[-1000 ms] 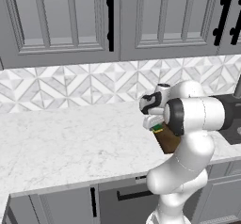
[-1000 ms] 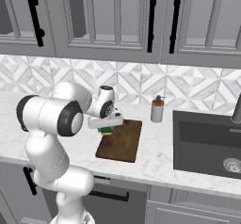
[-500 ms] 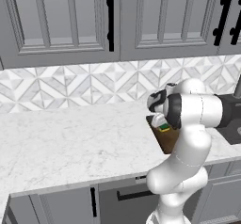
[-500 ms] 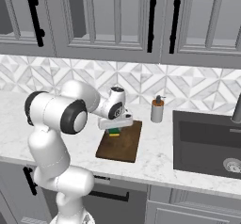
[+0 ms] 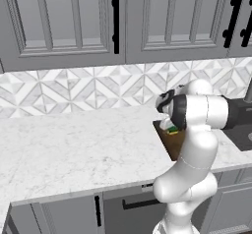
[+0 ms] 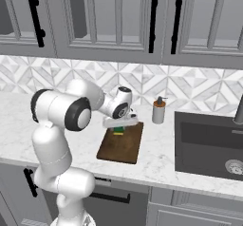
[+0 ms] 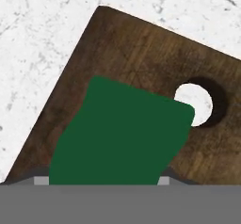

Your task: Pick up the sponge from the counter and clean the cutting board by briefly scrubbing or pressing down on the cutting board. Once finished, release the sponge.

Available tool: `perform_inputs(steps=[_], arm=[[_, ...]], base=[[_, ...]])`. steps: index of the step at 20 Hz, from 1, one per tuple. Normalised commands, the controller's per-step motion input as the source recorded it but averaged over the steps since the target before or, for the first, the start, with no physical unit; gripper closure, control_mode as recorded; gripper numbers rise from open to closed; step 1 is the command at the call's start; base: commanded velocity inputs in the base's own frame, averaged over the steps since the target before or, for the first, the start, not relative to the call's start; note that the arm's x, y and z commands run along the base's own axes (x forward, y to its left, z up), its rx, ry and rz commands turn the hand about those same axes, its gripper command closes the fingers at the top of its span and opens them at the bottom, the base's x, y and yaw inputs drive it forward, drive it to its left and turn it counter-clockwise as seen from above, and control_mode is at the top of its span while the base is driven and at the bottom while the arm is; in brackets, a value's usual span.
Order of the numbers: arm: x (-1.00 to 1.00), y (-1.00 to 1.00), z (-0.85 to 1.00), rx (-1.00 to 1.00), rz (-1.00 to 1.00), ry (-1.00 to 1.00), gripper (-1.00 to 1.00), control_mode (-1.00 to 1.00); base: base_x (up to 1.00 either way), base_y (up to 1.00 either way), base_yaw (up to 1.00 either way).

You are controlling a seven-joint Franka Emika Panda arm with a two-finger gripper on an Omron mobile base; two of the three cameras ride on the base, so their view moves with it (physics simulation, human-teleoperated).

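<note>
Lowered since a second ago, end effector [image 6: 119,125] sits over small green-topped yellow sponge [image 7: 120,133] on dark brown wooden cutting board [image 6: 122,145], by its hole, on white marble counter [image 5: 74,149]; grip state unclear.

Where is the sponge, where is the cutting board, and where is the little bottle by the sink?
sponge [image 7: 117,133], hand view, middle of its dark green top.
cutting board [image 6: 124,146], right base view, bare wood in front of the sponge.
bottle [image 6: 158,113], right base view, middle of its body.
</note>
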Motion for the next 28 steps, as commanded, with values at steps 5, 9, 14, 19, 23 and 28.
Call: perform_inputs(steps=[5,9,14,19,23,28], arm=[[0.24,-0.38,-0.01,0.07,0.0,-0.08,1.0,-1.0],[0.09,-0.61,-0.22,0.03,0.0,-0.05,1.0,-1.0],[-0.02,-0.71,-0.24,0.01,-0.01,-0.03,1.0,-1.0],[-0.49,-0.52,-0.13,0.0,0.0,-0.08,1.0,-1.0],[-0.77,-0.31,-0.08,0.0,0.0,-0.05,1.0,-1.0],[-0.79,-0.17,-0.08,0.0,0.0,-0.04,1.0,-1.0]], base=[[0.0,0.0,0.0],[0.0,0.0,0.0],[0.0,0.0,0.0],[0.0,0.0,0.0],[0.0,0.0,0.0],[0.0,0.0,0.0]])
